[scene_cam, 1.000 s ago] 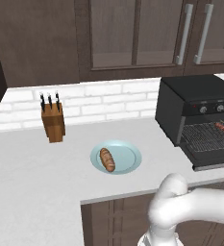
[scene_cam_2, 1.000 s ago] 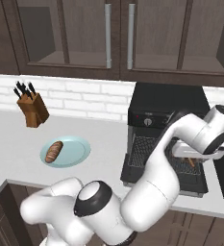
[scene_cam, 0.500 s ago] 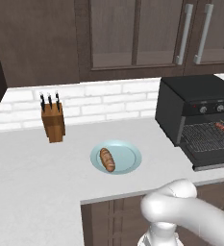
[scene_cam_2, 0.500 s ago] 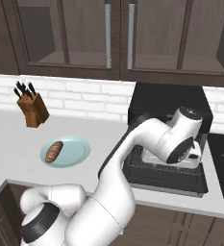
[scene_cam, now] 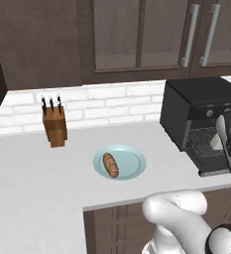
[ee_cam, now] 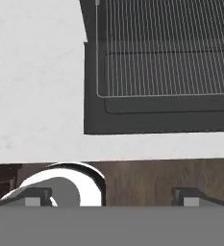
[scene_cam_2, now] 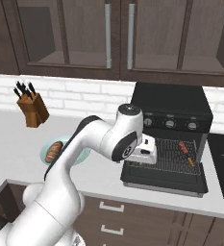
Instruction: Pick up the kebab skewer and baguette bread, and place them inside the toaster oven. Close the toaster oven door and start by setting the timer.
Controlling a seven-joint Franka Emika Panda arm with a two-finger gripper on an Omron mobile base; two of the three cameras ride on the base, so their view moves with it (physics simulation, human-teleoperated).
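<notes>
Black oven [scene_cam_2: 173, 113]: door [scene_cam_2: 162, 178] down, skewer [scene_cam_2: 186, 153] on rack.
Bread [scene_cam: 111, 164]: plate [scene_cam: 133, 159], 9 o'clock of oven.
Knife block [scene_cam: 54, 125]: 10 o'clock of plate.
Gripper [ee_cam: 111, 197]: jaws wide, empty, over door edge.

no readable text, labels or numbers anywhere

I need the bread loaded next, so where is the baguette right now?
The baguette bread lies on the pale blue plate on the counter, left of the toaster oven and in front of the knife block.
</notes>
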